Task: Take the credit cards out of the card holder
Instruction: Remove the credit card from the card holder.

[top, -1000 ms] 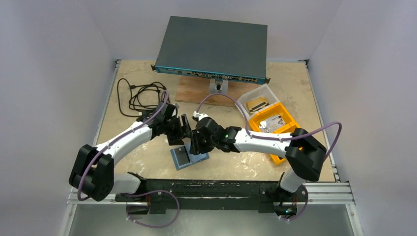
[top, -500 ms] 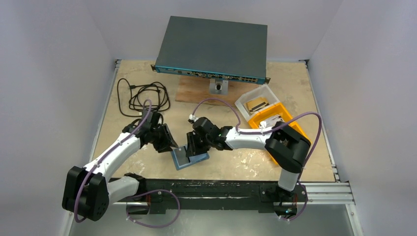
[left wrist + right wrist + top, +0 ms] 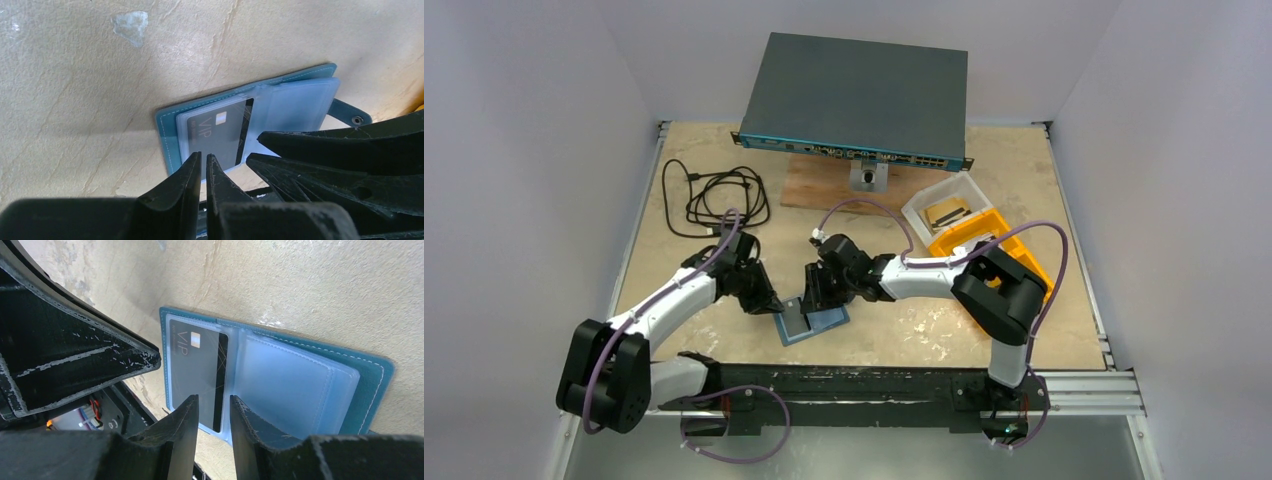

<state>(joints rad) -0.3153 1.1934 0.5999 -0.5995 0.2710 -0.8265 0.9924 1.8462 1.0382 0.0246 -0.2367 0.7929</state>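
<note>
Lying open and flat on the surface (image 3: 904, 335), close to the near rail (image 3: 874, 385) and a little left of centre, the holder (image 3: 829, 319) has its long axis running left to right, slightly skewed, inner side up. Its snap tab (image 3: 353, 118) sticks out from the right end. One card (image 3: 194, 365) sits in the clear pocket of the left half. Its long axis crosses the holder's, roughly near to far, and the word VIP and a dark stripe show through the plastic. The right half's pocket looks milky; whether it holds cards I cannot tell.

The left fingers (image 3: 196, 164) are drawn almost together with only a slit between them. Their tips are at the edge of the holder's left half, over the card; whether they pinch anything cannot be told. The right fingers (image 3: 189, 412) stand a little apart and hold nothing, with their tips above the card's striped side; contact is unclear. The two pairs sit just beside each other.

Bare surface lies left and right of the holder. Farther off, a coiled cable (image 3: 714, 195) lies at the left, and an orange bin (image 3: 954, 243) and a clear tub (image 3: 944, 205) at the right. At the far middle is a board (image 3: 814, 185) under a tilted network switch (image 3: 859, 95).
</note>
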